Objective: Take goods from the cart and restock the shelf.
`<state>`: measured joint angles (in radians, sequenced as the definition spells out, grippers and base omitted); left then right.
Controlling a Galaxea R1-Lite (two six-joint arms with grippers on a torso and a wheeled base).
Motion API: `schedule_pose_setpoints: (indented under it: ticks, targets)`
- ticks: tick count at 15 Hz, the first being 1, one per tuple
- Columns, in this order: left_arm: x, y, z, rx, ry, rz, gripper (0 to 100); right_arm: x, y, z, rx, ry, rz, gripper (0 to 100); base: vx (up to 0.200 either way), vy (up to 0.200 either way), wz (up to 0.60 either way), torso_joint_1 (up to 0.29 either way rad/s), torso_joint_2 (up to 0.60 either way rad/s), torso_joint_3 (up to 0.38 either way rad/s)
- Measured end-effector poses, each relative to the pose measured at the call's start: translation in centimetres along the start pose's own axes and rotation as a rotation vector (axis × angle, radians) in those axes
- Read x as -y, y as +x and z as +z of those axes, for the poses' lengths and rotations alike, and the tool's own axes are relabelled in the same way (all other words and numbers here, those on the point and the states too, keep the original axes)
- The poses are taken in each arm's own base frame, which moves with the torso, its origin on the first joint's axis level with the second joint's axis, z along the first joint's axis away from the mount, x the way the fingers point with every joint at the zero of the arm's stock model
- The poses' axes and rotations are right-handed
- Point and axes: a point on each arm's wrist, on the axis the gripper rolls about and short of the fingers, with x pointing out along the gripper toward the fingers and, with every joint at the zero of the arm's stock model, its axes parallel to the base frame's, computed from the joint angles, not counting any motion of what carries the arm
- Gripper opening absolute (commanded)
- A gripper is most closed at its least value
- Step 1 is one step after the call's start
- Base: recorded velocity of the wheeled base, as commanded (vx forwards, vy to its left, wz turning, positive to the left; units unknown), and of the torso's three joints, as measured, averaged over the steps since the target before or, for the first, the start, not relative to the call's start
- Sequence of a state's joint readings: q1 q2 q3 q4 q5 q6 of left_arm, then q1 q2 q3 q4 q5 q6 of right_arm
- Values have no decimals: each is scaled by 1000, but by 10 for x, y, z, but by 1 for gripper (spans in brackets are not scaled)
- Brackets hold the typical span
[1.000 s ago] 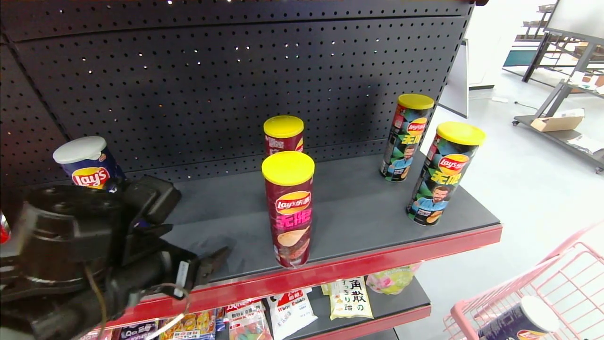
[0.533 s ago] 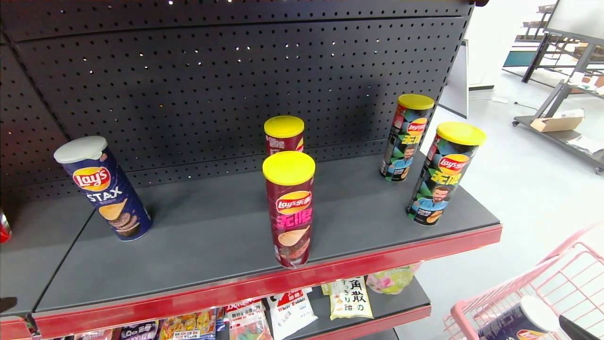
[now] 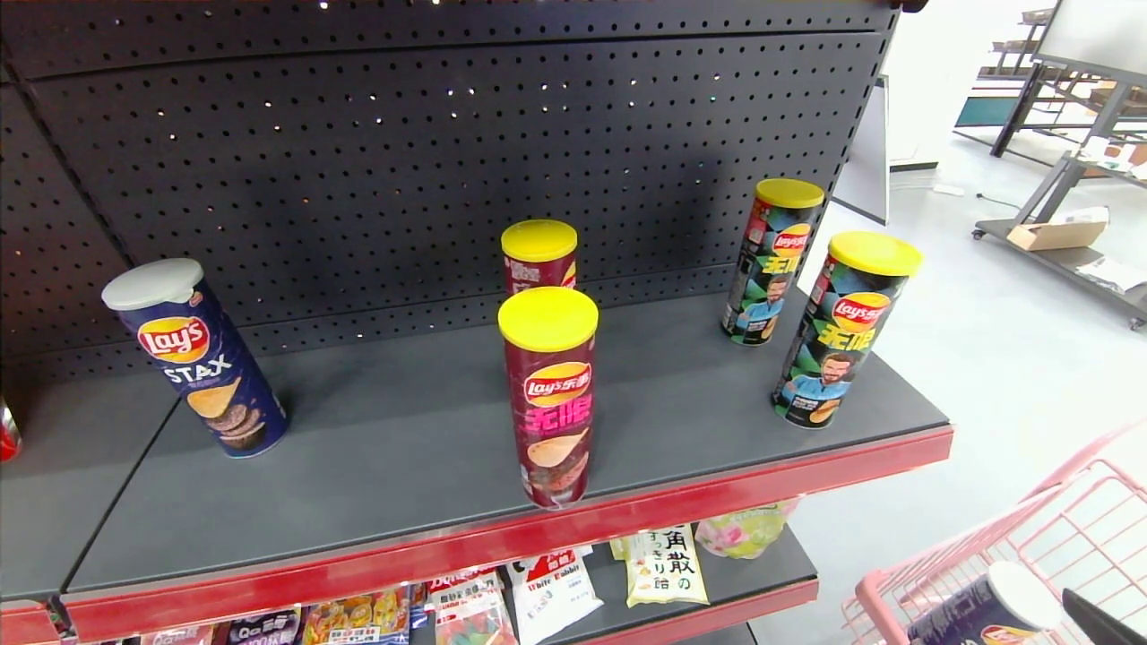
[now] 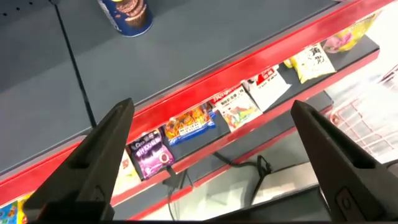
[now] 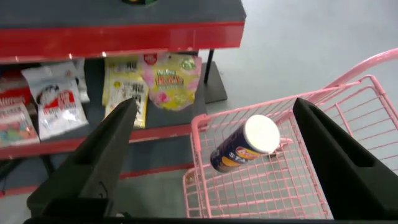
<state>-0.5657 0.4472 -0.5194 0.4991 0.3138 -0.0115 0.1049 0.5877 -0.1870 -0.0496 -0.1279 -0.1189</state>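
Finding one: a second ago the left arm stood in front of the dark-blue, white-lidded crisp can (image 3: 193, 358) at the left end of the grey shelf board with the red front lip (image 3: 430, 430). The arm has since drawn back, and the can stands on its base, unsupported. Judgement: that item is stocked.

Finding two: a dark finger (image 3: 1098, 618) of the right gripper has edged up at the head view's lower corner, just beside a second dark-blue can (image 3: 981, 614) in the pink wire cart (image 3: 1075, 502). Judgement: this can is the next pick.

The right wrist view confirms it. The right gripper (image 5: 214, 102) is spread wide and empty above the cart, and the can lies on its side on the wire floor, where the head view catches only its lidded end.

The left wrist view adds the left gripper (image 4: 212, 106), released and empty, held out in front of the shelf lip, over the snack packets (image 4: 193, 121) on the lower shelf
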Motion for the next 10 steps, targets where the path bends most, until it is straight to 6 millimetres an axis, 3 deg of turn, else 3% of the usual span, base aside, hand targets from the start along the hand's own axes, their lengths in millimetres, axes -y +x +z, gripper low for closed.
schedule_pose_setpoints:
  ticks: [2,5,10]
  targets:
    - [-1,-2,-2,13,0,-1,100,0,-2,-6,-46,-63,2,100,0,0,0,0,0,0]
    - [-1,-3,-3,18,-1,2,100,1,-4,-5,-40,-85,-17,100,-200,0,0,9,4,-1]
    - [0,-1,-8,40,36,-3,100,1,-4,-6,-38,-92,-23,100,0,0,0,0,0,0]
